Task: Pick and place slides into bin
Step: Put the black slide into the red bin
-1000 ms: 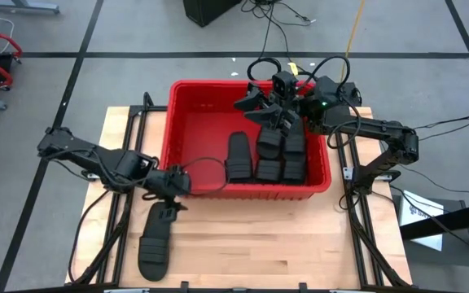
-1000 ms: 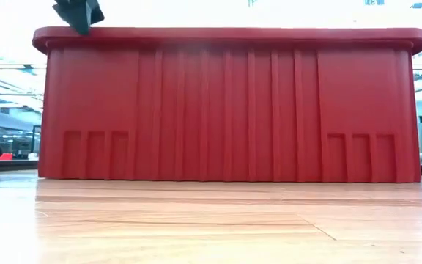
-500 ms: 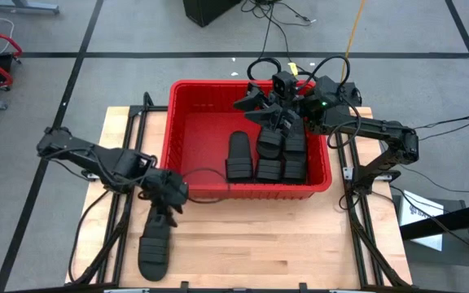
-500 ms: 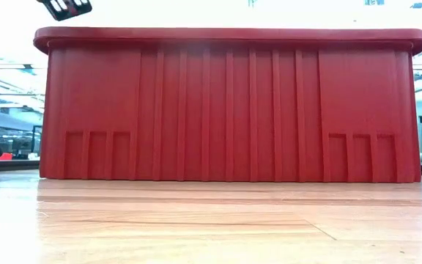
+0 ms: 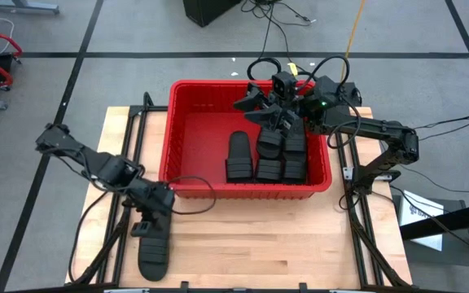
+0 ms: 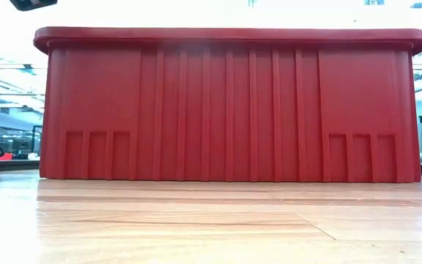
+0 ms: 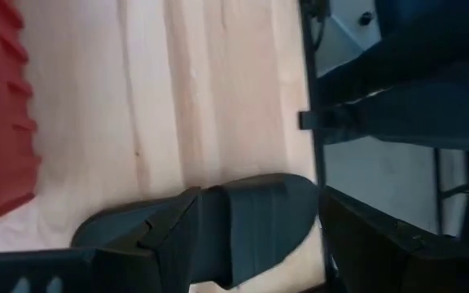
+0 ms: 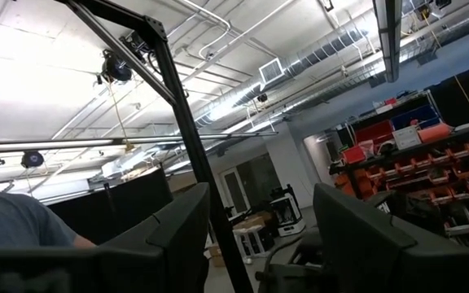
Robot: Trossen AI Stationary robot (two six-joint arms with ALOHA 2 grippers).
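The red bin stands at the table's far middle; it fills the low view. Several black slides lie side by side on its floor. One black slide lies flat on the wooden table near the near-left edge, also in the left wrist view. My left gripper is open over that slide's far end, its fingers standing on either side of it. My right gripper is open and empty over the bin's far right part, pointing up at the ceiling.
Bare wooden table lies between the bin and the near edge. Black rails run along both table sides. A person's legs and shoe stand beyond the table's edge; a grey sleeve shows in the right wrist view.
My left gripper has gone from the bin's near-left wall toward the table's near edge and now stands over the far end of the slide on the table. The slide has not moved.
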